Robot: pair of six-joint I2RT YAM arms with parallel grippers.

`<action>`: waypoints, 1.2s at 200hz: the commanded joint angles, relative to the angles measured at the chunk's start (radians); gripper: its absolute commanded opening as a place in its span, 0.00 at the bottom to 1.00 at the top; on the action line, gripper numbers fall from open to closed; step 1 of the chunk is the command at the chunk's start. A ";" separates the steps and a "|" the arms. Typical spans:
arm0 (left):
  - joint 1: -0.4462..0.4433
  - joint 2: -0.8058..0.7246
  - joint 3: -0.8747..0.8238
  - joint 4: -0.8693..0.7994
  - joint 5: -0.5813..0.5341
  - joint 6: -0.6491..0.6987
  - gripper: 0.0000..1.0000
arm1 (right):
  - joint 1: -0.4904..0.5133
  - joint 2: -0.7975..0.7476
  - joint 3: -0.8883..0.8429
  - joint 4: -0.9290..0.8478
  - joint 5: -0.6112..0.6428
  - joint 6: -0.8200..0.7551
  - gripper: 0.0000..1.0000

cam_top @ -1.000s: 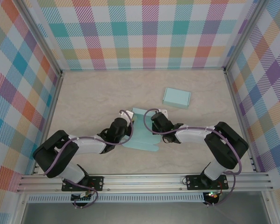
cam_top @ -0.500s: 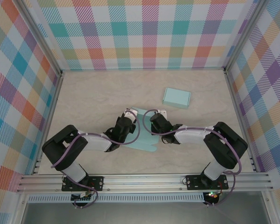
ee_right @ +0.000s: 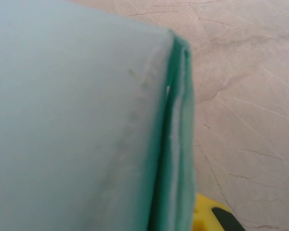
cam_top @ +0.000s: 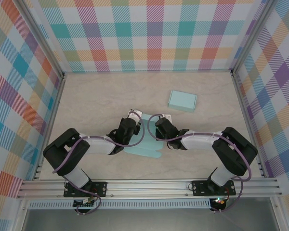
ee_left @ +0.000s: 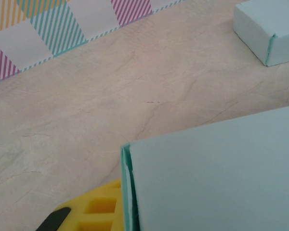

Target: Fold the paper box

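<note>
Lying low in the middle of the top view, the paper box (cam_top: 143, 144) is a pale teal sheet, only partly folded. Its long axis runs up and down the frame, and the lower end leans a little to the left. Its lower edge is a straight line slanting down toward the right, and its upper end reaches up between the 2 claws. The left claw (cam_top: 136, 119) sits at the sheet's upper left edge. Its wrist view shows a raised teal panel with a doubled corner edge, just beside 1 yellow finger pad (ee_left: 98, 211) at the bottom of the frame; whether that claw is closed I cannot tell. The right claw (cam_top: 157, 130) is closed on the sheet's right side. In its wrist view a folded double-layer edge runs down the frame, right against its own yellow finger (ee_right: 207, 214). A second box (cam_top: 182, 100), already closed up, lies to the upper right, well apart from the sheet, with its long side nearly level. The surface (cam_top: 96, 101) is bare across the upper left and along the left side of the frame, and a narrower strip is bare below the sheet. Plaid walls (cam_top: 154, 38) close in 3 sides.
</note>
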State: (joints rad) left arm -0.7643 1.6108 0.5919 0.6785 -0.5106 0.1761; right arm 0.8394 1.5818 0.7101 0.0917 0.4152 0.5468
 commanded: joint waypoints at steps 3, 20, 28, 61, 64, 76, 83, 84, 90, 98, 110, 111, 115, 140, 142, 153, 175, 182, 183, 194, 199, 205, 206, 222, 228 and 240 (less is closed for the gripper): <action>0.010 -0.025 0.005 -0.058 -0.095 -0.030 0.15 | 0.009 -0.017 -0.001 -0.057 -0.004 0.009 0.00; 0.011 -0.043 -0.013 -0.087 -0.148 -0.069 0.15 | 0.009 -0.019 -0.001 -0.064 0.004 0.020 0.00; 0.011 -0.052 -0.020 -0.102 -0.165 -0.089 0.15 | 0.009 -0.020 0.001 -0.064 0.006 0.022 0.00; 0.011 -0.046 -0.024 -0.175 -0.242 -0.183 0.16 | 0.011 -0.012 0.005 -0.065 0.000 0.036 0.00; 0.010 -0.044 -0.022 -0.182 -0.253 -0.193 0.14 | 0.012 -0.011 0.006 -0.065 -0.001 0.038 0.00; 0.010 -0.031 -0.012 -0.205 -0.296 -0.227 0.04 | 0.016 -0.011 0.008 -0.064 -0.001 0.043 0.00; 0.010 -0.022 -0.002 -0.222 -0.330 -0.247 0.01 | 0.020 -0.011 0.010 -0.068 0.002 0.049 0.00; 0.010 -0.021 0.000 -0.224 -0.334 -0.251 0.01 | 0.021 -0.010 0.011 -0.070 0.002 0.050 0.00; 0.009 -0.014 0.008 -0.238 -0.360 -0.270 0.00 | 0.026 -0.009 0.015 -0.074 0.004 0.056 0.00; 0.007 -0.005 0.022 -0.258 -0.396 -0.301 0.00 | 0.037 -0.006 0.025 -0.088 0.011 0.070 0.00; 0.005 0.011 0.043 -0.287 -0.447 -0.342 0.00 | 0.056 0.006 0.046 -0.113 0.027 0.093 0.00; 0.004 0.011 0.044 -0.289 -0.451 -0.346 0.00 | 0.059 0.007 0.048 -0.115 0.029 0.095 0.00; 0.003 0.017 0.051 -0.298 -0.468 -0.364 0.00 | 0.067 0.014 0.056 -0.126 0.036 0.105 0.00; 0.002 0.043 0.111 -0.450 -0.601 -0.547 0.00 | 0.105 0.059 0.110 -0.180 0.073 0.186 0.00; 0.002 0.045 0.115 -0.459 -0.605 -0.561 0.00 | 0.106 0.061 0.111 -0.180 0.073 0.191 0.00; 0.003 0.049 0.127 -0.492 -0.605 -0.604 0.00 | 0.112 0.068 0.111 -0.165 0.072 0.213 0.00; 0.006 0.042 0.099 -0.411 -0.505 -0.572 0.01 | 0.115 0.075 0.115 -0.152 0.069 0.220 0.00; 0.005 0.035 0.080 -0.352 -0.447 -0.531 0.05 | 0.115 0.078 0.123 -0.160 0.069 0.217 0.00; 0.005 0.034 0.077 -0.344 -0.439 -0.525 0.06 | 0.115 0.079 0.124 -0.162 0.070 0.216 0.00; 0.005 0.024 0.048 -0.281 -0.351 -0.482 0.15 | 0.114 0.085 0.138 -0.184 0.078 0.214 0.00; 0.005 0.018 0.041 -0.268 -0.317 -0.471 0.18 | 0.115 0.088 0.145 -0.192 0.080 0.214 0.00; 0.005 0.009 0.032 -0.256 -0.279 -0.458 0.21 | 0.115 0.090 0.150 -0.199 0.083 0.214 0.00; 0.005 0.009 0.031 -0.254 -0.271 -0.456 0.21 | 0.115 0.090 0.151 -0.200 0.082 0.214 0.00; 0.004 -0.021 0.009 -0.230 -0.172 -0.441 0.27 | 0.115 0.096 0.162 -0.210 0.082 0.214 0.00; 0.003 -0.034 -0.002 -0.221 -0.146 -0.440 0.28 | 0.115 0.098 0.168 -0.217 0.082 0.217 0.00; 0.003 -0.061 -0.023 -0.217 -0.111 -0.444 0.31 | 0.115 0.099 0.174 -0.226 0.083 0.220 0.00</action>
State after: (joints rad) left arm -0.7807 1.6077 0.6201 0.4313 -0.7216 -0.2794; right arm 0.9470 1.6695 0.8585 -0.0685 0.4831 0.7269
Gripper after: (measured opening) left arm 0.295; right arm 0.095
